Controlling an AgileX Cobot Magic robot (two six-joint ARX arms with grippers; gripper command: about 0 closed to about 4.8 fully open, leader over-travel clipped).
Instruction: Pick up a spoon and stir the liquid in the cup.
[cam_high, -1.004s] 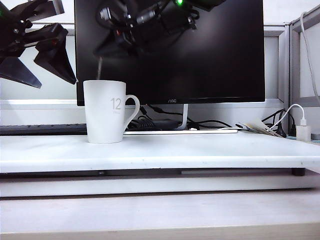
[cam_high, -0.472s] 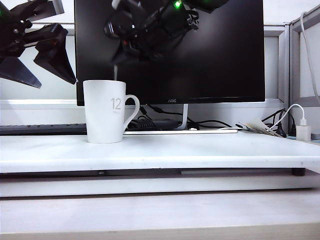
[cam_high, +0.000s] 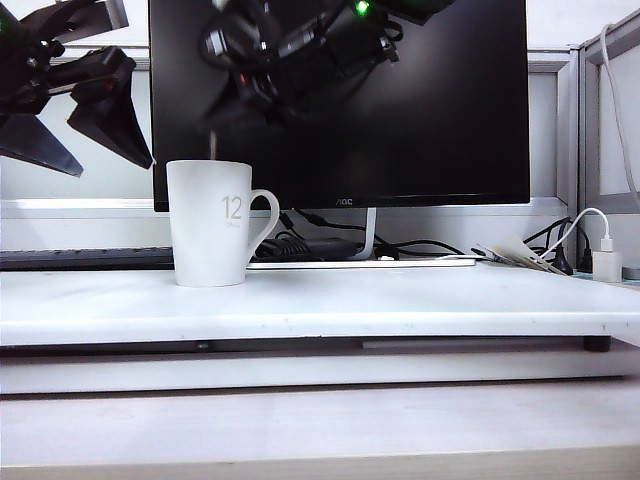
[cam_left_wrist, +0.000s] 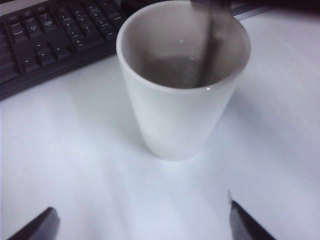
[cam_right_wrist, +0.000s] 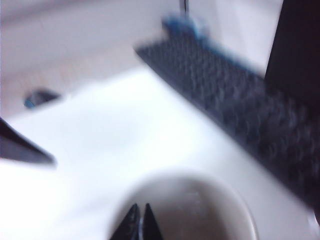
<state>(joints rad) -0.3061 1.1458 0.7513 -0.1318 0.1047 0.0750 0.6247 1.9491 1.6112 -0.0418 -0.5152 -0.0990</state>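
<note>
White ceramic, tall and slightly tapered, the cup (cam_high: 210, 222) with its loop handle and faint grey "12" stands on the white bench (cam_high: 400, 300), just in front of a black keyboard (cam_left_wrist: 45, 40). Above it, against the dark monitor (cam_high: 430, 110), the right claw (cam_high: 235, 105) is clamped shut on the thin grey metal spoon (cam_high: 211, 145), whose handle drops past the rim into the pale liquid; the bowl is out of sight below the surface. In the right wrist view the closed tips (cam_right_wrist: 138, 222) hang right over the cup's mouth. The left claw (cam_high: 75, 125) hovers up and to the side of the cup, jaws spread wide, holding nothing.

The main risk, as I judge it, is the spoon pushing on the cup's wall. Nothing steadies the cup, so a stir that swings too wide could shove or tip it and spill liquid toward the keyboard. A fast sweep might also slop liquid over the rim. The slim handle could twist or slip in the pinch, leaving the spoon loose in the cup.
</note>
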